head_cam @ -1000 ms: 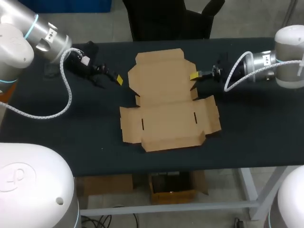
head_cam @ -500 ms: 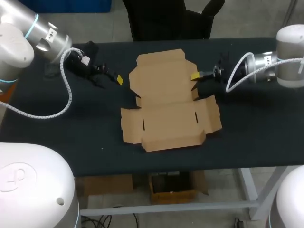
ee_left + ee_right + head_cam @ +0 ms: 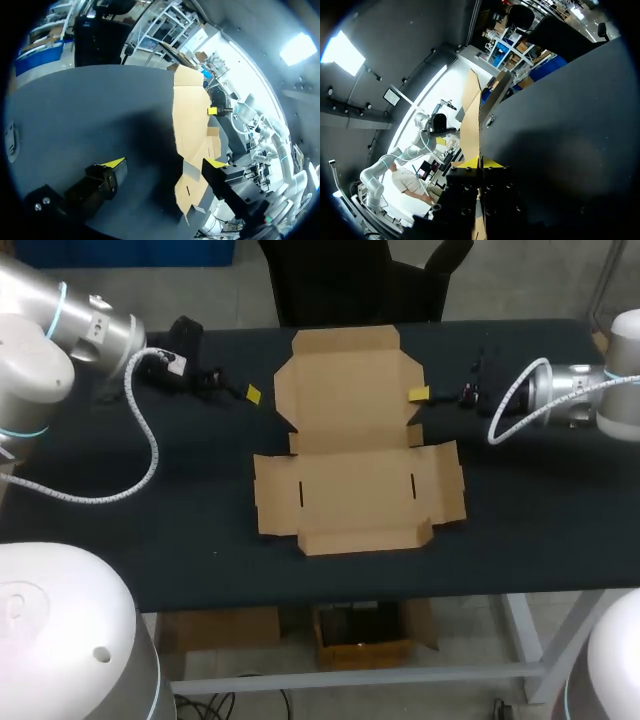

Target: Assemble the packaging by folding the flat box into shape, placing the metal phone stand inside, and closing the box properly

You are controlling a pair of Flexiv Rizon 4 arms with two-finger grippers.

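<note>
Folding stage: near the tabletop's far edge, the right gripper [image 3: 418, 393] pinches a flap of the flat box [image 3: 355, 455]. The left gripper [image 3: 250, 394], fingers apart, should grip the opposite flap.

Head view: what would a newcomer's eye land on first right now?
The flat brown cardboard box, spread unfolded in the middle of the dark table, stands out first. My right arm has its jaws closed on the right edge of the box's far panel. My left arm holds its jaws open just short of the opposite edge.
</note>
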